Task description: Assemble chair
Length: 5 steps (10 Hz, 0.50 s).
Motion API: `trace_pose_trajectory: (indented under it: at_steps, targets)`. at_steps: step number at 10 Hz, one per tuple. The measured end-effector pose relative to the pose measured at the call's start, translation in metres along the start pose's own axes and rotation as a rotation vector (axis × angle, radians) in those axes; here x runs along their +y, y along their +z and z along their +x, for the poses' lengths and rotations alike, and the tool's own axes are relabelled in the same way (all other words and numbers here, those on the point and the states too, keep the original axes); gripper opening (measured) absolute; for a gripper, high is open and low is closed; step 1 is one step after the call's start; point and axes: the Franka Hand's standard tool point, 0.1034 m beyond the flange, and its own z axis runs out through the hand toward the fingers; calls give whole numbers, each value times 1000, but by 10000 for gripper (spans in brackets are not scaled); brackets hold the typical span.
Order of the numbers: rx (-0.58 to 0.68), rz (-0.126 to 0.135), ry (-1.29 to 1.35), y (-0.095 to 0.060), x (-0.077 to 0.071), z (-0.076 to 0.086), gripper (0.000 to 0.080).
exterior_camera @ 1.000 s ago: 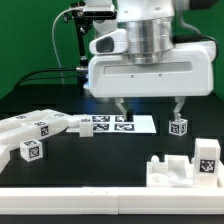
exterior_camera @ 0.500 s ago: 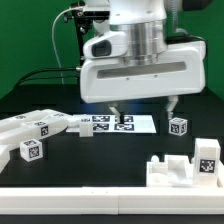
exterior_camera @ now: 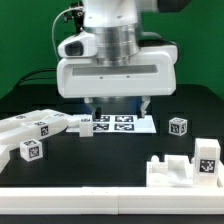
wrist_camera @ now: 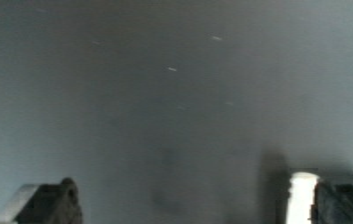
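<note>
The chair lies in loose white tagged pieces. A cluster of flat panels and bars [exterior_camera: 30,127] is at the exterior view's left, with a small tagged block [exterior_camera: 32,151] in front of it. A tagged cube [exterior_camera: 179,126] stands at the right. A stepped piece [exterior_camera: 168,171] and a tagged block [exterior_camera: 207,158] sit at the front right. My gripper [exterior_camera: 118,107] hangs open above the marker board [exterior_camera: 120,124], holding nothing. In the wrist view, the gripper [wrist_camera: 194,205] shows only dark blurred table between its fingertips [wrist_camera: 48,203].
A black table [exterior_camera: 110,160] carries everything, with a white edge strip [exterior_camera: 80,196] along its front. A green backdrop [exterior_camera: 25,40] stands behind. Cables [exterior_camera: 40,72] run down behind the arm at the left.
The arm has shifted toward the exterior view's left, from above the marker board's right end to above its middle. The jaws stayed open. No piece has moved.
</note>
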Motion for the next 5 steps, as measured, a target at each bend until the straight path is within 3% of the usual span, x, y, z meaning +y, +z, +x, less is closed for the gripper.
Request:
trace_pose_trajectory:
  at_steps: [2,3,5]
  targets:
    - [-4,-5,-43,4,7,-2,649]
    - [-28,-15,-83,12,25,-11,649]
    - [-123,-43,-95,7,60,-32,649]
